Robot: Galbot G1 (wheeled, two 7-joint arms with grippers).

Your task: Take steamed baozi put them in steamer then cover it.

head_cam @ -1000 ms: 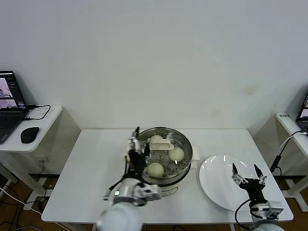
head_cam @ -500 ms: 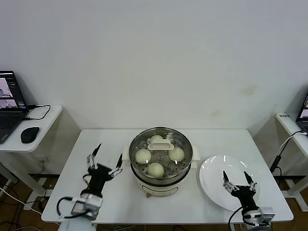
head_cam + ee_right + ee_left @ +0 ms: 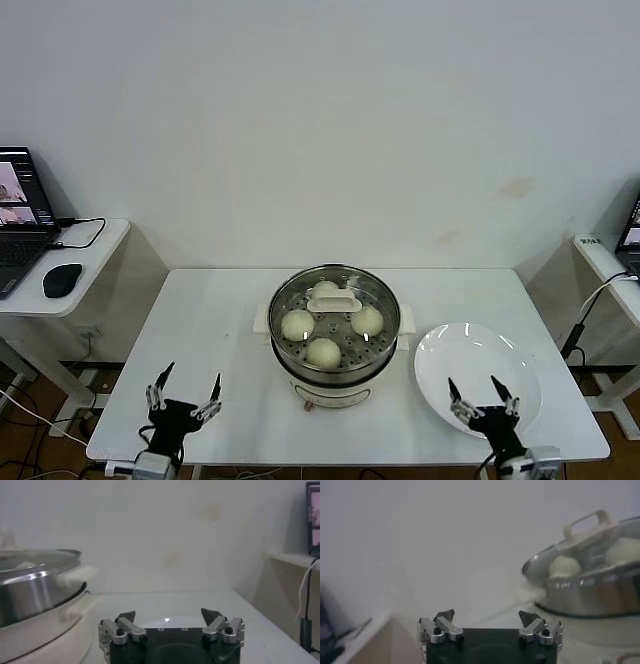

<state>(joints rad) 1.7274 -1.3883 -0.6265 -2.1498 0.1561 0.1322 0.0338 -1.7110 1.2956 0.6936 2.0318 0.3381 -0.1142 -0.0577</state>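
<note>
Where the head view looks down: white rectangular tabletop with bare room on both sides of the pot
Steamer: round shiny stainless-steel steamer basket on a cream-white pot base sits at the tabletop's middle, well in from every edge
Contents: four small pale cream-white steamed buns lie inside the basket
Cover: round clear glass lid with a cream-white oblong handle rests on the basket, over the buns
Plate: flat round white plate lies just to the right of the pot, with nothing on it, close to the front right edge
Left gripper: raised above the front left edge of the tabletop, well apart from the pot, jaws spread and holding nothing
Right gripper: raised at the front right, over the near rim of the plate, jaws spread and holding nothing
Side desk: small white desk stands apart to the left, a gap between it and the tabletop

Left wrist view: left gripper with jaws wide apart; the lidded basket stands ahead and off to one side, buns showing through the glass lid
Right wrist view: right gripper with jaws wide apart over the plate; the basket with its lid stands off to one side, open tabletop beyond
</note>
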